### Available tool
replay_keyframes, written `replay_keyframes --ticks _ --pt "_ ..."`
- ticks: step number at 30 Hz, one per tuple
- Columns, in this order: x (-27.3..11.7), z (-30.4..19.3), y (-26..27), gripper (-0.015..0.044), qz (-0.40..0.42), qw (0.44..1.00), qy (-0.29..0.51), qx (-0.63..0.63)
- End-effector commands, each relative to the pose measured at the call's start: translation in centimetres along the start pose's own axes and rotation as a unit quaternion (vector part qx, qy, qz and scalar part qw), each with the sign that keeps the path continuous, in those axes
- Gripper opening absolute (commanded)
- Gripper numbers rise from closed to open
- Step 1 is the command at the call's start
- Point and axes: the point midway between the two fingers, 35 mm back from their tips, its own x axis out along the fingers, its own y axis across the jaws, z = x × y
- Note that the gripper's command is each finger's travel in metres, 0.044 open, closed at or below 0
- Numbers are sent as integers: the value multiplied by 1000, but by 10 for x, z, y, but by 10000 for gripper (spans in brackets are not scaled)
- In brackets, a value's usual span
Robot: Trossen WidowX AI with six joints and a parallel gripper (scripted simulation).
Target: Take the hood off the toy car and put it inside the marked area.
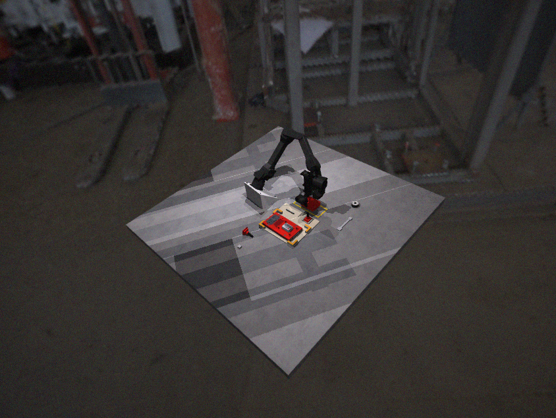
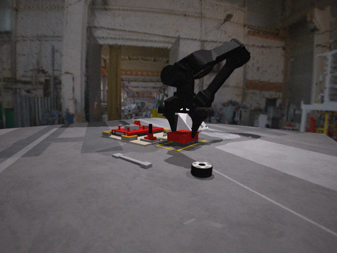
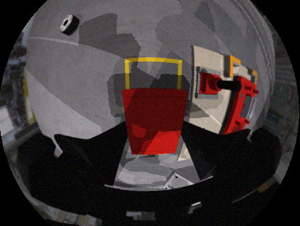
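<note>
The red hood (image 1: 313, 204) (image 2: 182, 137) (image 3: 155, 114) is off the car. My gripper (image 1: 309, 201) (image 2: 183, 133) (image 3: 153, 122) is shut on it, one finger at each side. In the exterior view the hood hangs level, a little above the table, with a shadow below. The marked area, a yellow outline (image 1: 322, 212) (image 2: 167, 148) (image 3: 153, 60), lies below the hood; the hood hides part of it in the wrist view. The red toy car (image 1: 294, 232) (image 2: 141, 132) sits on a beige board with its grey engine block showing.
The beige board (image 1: 287, 208) (image 3: 207, 57) is close beside the marked area. A red base with a black post (image 1: 307, 219) (image 2: 150, 136) stands on its near corner. A wheel (image 1: 355, 204) (image 2: 201, 169) (image 3: 69, 24) and a grey bar (image 1: 345, 223) (image 2: 131, 160) lie farther out.
</note>
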Motion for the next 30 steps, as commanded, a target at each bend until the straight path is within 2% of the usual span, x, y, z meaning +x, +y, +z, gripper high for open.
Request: replay_keyframes --ticks 1,22,30 --pt "4 -2 -1 0 0 1000 4 3" --pt "13 -3 0 0 0 1000 4 3" --pt "10 -1 1 210 2 1000 1 0"
